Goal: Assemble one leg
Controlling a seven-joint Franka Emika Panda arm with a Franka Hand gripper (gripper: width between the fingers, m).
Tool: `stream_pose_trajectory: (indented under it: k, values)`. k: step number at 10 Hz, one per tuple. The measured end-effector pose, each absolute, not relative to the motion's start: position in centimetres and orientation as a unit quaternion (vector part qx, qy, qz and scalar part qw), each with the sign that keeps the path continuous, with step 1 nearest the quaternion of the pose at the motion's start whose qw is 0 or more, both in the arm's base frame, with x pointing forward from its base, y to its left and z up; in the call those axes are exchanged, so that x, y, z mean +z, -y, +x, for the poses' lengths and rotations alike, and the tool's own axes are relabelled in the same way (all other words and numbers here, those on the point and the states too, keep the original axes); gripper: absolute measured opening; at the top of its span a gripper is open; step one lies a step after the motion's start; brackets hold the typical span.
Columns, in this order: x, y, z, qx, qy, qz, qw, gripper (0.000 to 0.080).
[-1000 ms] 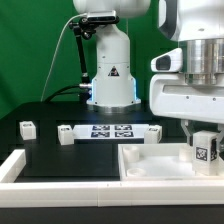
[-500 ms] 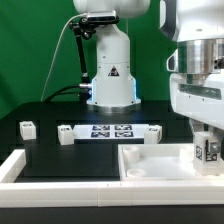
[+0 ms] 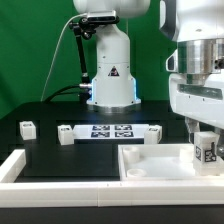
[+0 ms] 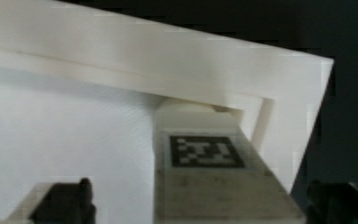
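Note:
A leg (image 3: 207, 149), a small white post with a square tag, stands upright at the corner of the large flat white piece with recesses (image 3: 160, 162) on the exterior view's right. My gripper (image 3: 205, 138) hangs straight over it. In the wrist view the leg (image 4: 211, 160) lies between my two dark fingers (image 4: 66, 202), with a clear gap on one side, and the gripper (image 4: 202, 203) looks open around it. Another leg (image 3: 28, 128) lies alone on the black table at the exterior view's left.
The marker board (image 3: 112, 132) lies across the middle of the table. A white frame piece (image 3: 12, 166) sits at the front on the exterior view's left. The robot's base (image 3: 110, 70) stands at the back before a green wall.
Between one second and half a second ago my gripper's head turned in place over the leg. Since then my gripper's fingers have opened.

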State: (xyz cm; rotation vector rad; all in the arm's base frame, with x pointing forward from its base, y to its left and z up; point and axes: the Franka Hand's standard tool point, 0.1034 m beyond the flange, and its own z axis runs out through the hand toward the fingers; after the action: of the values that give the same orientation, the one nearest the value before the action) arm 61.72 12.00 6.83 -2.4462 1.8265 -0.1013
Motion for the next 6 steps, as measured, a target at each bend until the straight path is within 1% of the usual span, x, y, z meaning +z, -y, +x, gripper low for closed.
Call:
stream_pose_trajectory:
  k: [1,6]
  values:
    - [6.86,-11.93,61.77,-0.037,-0.537,-0.842,0.041,0.0639]
    - [6.88,-11.93,61.80,-0.047,-0.313,-0.948,0.027,0.0649]
